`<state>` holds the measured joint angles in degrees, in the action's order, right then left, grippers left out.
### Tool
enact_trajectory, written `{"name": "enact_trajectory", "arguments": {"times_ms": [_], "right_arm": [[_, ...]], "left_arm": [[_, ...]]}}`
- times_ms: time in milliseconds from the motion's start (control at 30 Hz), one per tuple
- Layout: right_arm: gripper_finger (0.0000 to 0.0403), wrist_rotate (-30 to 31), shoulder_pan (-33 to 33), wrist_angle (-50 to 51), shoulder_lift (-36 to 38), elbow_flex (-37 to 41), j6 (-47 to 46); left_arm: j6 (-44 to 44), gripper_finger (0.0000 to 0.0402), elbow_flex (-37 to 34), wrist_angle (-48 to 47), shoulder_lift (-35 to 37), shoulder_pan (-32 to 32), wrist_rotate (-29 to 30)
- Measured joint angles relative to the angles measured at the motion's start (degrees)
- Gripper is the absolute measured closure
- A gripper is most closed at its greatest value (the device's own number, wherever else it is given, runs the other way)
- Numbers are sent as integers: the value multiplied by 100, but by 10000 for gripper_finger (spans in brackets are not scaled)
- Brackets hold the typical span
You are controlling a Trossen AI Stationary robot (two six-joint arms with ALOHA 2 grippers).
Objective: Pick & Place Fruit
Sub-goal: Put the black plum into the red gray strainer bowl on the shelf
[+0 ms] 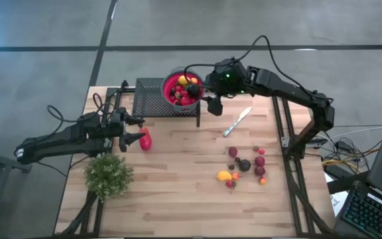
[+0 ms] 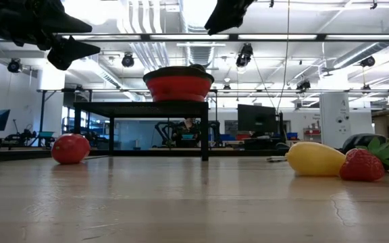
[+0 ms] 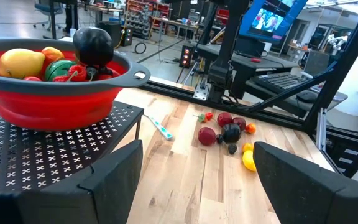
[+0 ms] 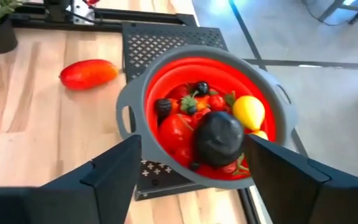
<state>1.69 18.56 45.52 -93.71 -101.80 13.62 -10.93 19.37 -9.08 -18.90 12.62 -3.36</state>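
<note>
Right tool (image 1: 212, 106): yours, released, beside bowl (image 1: 182, 89) rim.
Left tool (image 1: 132, 137): released, by large red fruit (image 1: 145, 139).
Loose fruit (image 1: 244, 165): mid-table (image 1: 178, 199), near right edge.

Below the spread fingers (image 4: 114, 171): red bowl (image 4: 166, 81) on black perforated stand (image 4: 160, 38), heaped fruit (image 4: 219, 138) inside; beyond, larger red piece (image 4: 88, 73) on wood.

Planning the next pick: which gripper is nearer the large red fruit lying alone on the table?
Left. The left gripper hovers open right beside the large red fruit. The right gripper is open farther off at the red colander on the black rack.
</note>
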Motion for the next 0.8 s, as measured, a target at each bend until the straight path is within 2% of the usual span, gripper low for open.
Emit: {"name": "enact_trajectory", "arguments": {"times_ms": [233,500,667,733,800], "right_arm": [[180,-2,-4,15,-104,36,-164],[280,29,55,8,-527,47,-117],[355,743,97,-33,-622,55,-5],[382,774,132,-11,-615,53,-8],[389,778,163,81,-616,63,-8]], "left_arm": [[1,90,-1,0,0,0,0],[0,90,0,0,0,-1,1],[1,90,-2,0,0,0,0],[0,90,-1,0,0,-2,1],[0,90,-2,0,0,-1,0]]}}
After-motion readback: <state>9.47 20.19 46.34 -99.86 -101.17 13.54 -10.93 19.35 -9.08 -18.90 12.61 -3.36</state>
